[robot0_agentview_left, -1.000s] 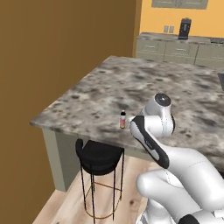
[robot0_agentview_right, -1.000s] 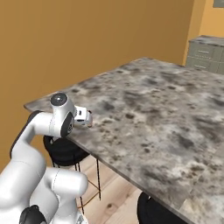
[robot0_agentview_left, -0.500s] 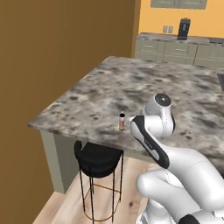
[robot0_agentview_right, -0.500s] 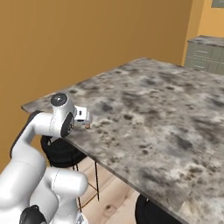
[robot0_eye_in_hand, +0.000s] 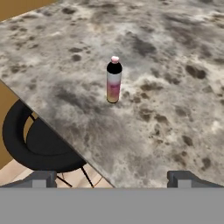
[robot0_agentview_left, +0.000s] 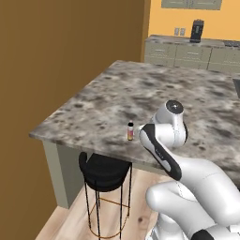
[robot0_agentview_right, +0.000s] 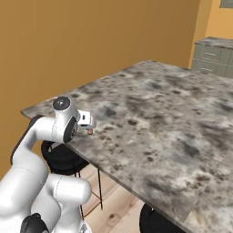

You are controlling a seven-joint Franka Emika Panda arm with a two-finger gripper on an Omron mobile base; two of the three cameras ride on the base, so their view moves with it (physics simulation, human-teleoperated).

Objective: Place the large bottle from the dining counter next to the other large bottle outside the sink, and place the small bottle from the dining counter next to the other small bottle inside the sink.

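The small bottle point(robot0_eye_in_hand: 113, 79) stands upright on the dining counter point(robot0_eye_in_hand: 175, 52), close to its front edge. It has a dark top, a pale cap and a pinkish label. My gripper point(robot0_eye_in_hand: 116, 178) is open and empty, short of the bottle and looking down on it. From the left base the small bottle point(robot0_agentview_left: 130, 131) shows just left of my arm's bent link, on the mottled dining counter point(robot0_agentview_left: 140, 93). The white hand point(robot0_agentview_right: 84, 121) hovers over the counter's near edge. The large bottle and the sink are out of view.
A black bar stool point(robot0_agentview_left: 105, 169) stands under the counter edge below the bottle, and this stool point(robot0_eye_in_hand: 37, 144) also sits at the lower left from the hand. A brown wall point(robot0_agentview_left: 56, 56) runs along the left. Sage cabinets point(robot0_agentview_left: 187, 52) carry a dark appliance point(robot0_agentview_left: 197, 30) at the back.
The whole picture has shifted slightly, so the camera has moved a little relative to the counter. The bottle stands where it was. The jaws have stayed open.
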